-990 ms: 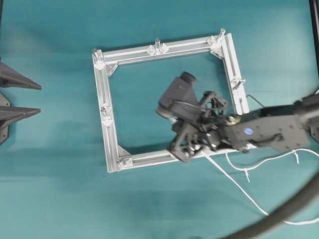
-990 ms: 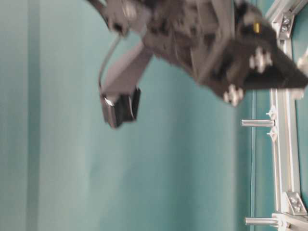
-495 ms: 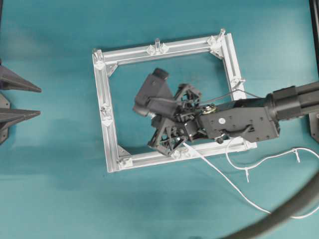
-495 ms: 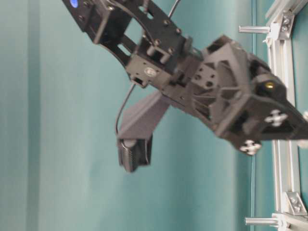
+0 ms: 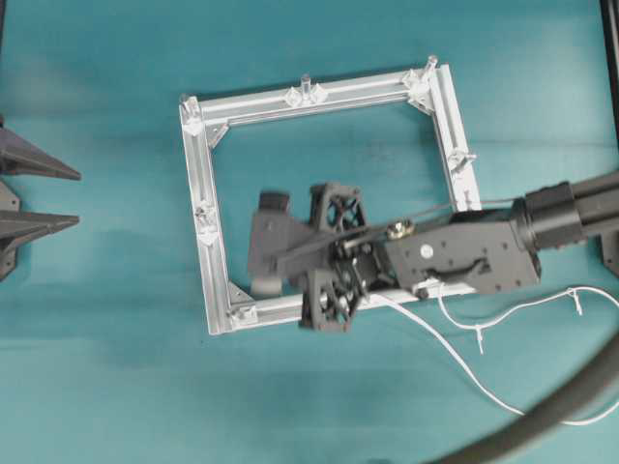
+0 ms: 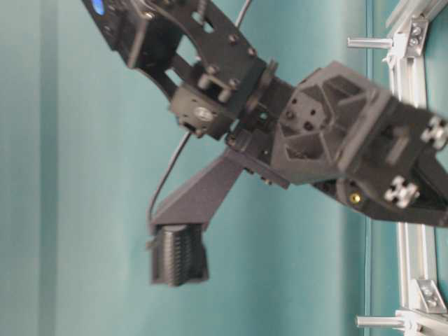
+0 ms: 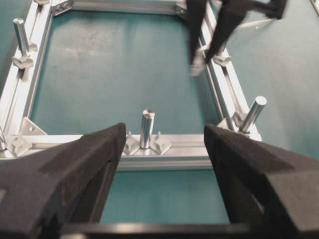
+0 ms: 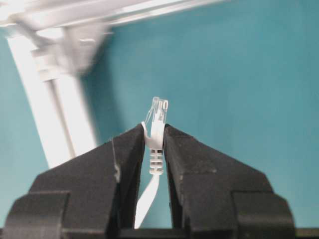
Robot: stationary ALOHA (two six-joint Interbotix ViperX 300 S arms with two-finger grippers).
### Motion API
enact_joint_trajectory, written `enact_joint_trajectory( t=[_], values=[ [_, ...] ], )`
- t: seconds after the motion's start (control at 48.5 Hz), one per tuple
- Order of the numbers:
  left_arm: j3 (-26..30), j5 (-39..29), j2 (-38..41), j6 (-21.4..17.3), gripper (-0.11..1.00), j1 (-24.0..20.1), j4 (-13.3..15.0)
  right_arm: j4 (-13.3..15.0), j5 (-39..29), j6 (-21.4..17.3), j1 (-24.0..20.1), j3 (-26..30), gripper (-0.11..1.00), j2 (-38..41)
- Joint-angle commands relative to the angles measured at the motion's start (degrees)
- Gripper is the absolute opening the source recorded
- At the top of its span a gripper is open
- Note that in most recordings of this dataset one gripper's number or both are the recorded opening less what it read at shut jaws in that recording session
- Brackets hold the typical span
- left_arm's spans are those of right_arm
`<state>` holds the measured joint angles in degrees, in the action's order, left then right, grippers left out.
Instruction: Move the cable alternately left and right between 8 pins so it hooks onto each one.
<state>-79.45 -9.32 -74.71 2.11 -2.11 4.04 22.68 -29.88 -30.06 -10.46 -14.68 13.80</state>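
My right gripper [image 8: 154,130] is shut on the cable's clear plug [image 8: 159,107], whose tip pokes out past the fingertips. It hangs tilted over the inside of the silver frame [image 5: 319,95], close to the frame's bottom bar and lower-left corner [image 8: 65,50]. In the overhead view the wrist camera covers only part of that gripper [image 5: 311,282]. The white cable [image 5: 464,365] trails out to the right over the table. Small upright pins stand on the frame [image 5: 306,85] [image 7: 146,128] [image 7: 251,113]. My left gripper [image 7: 164,132] is open left of the frame [image 5: 78,195], holding nothing.
A thick dark hose [image 5: 542,425] curves across the lower right of the table. Loose loops of the cable [image 5: 503,314] lie right of the frame. The right arm [image 5: 464,251] spans the frame's right and bottom bars. Teal cloth covers the table.
The right gripper has swung left along the frame's bottom bar towards the lower-left corner, carrying the plug and dragging the cable. The left gripper has not moved.
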Motion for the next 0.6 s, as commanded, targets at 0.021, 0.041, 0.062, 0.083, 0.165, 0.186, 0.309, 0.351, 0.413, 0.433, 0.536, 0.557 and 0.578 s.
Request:
enact_joint_trajectory(
  t=[0.021, 0.041, 0.062, 0.083, 0.165, 0.186, 0.309, 0.351, 0.413, 0.433, 0.536, 0.557, 0.578],
  values=[
    [-0.1, 0.3, 0.4, 0.0, 0.74, 0.2, -0.2, -2.9, 0.1, 4.5, -1.4, 3.1, 0.16, -0.5],
    [-0.3, 0.3, 0.4, 0.0, 0.74, 0.2, -0.2, -3.4, -0.1, 5.4, -1.7, 3.4, 0.16, -0.4],
    [-0.4, 0.3, 0.4, 0.0, 0.74, 0.2, -0.2, -4.0, -0.3, 6.4, -1.8, 3.7, 0.16, -0.3],
    [-0.6, 0.2, 0.4, 0.0, 0.74, 0.2, -0.2, -4.7, -0.5, 7.3, -2.2, 4.0, 0.16, 0.0],
    [-1.4, -0.4, 0.4, 0.0, 0.74, 0.2, -0.2, -6.9, -2.5, 11.1, -3.4, 5.6, 0.16, 1.1],
    [-1.7, -0.4, 0.4, 0.2, 0.74, 0.1, -0.2, -7.4, -3.2, 12.0, -3.7, 6.2, 0.16, 1.4],
    [-1.7, -0.4, 0.4, 0.2, 0.74, 0.2, -0.2, -9.8, -8.1, 18.7, -6.4, 9.8, 0.16, 3.7],
    [-1.7, -0.4, 0.4, 0.2, 0.74, 0.1, -0.2, -10.5, -9.4, 20.7, -7.1, 11.0, 0.16, 4.3],
    [-1.7, -0.4, 0.4, 0.2, 0.74, 0.2, -0.2, -11.3, -11.0, 23.2, -8.1, 13.0, 0.16, 5.3],
    [-1.7, -0.4, 0.3, 0.2, 0.74, 0.2, -0.2, -11.4, -11.4, 23.8, -8.3, 13.8, 0.16, 5.6],
    [-1.7, -0.4, 0.4, 0.2, 0.74, 0.2, -0.2, -11.9, -13.8, 25.1, -9.5, 18.5, 0.16, 7.6],
    [-1.7, -0.4, 0.3, 0.2, 0.74, 0.2, -0.2, -11.9, -14.3, 25.1, -9.7, 19.6, 0.16, 8.1],
    [-1.7, -0.4, 0.4, 0.2, 0.74, 0.2, -0.2, -11.9, -14.9, 25.1, -9.8, 20.7, 0.16, 8.5]
  ],
)
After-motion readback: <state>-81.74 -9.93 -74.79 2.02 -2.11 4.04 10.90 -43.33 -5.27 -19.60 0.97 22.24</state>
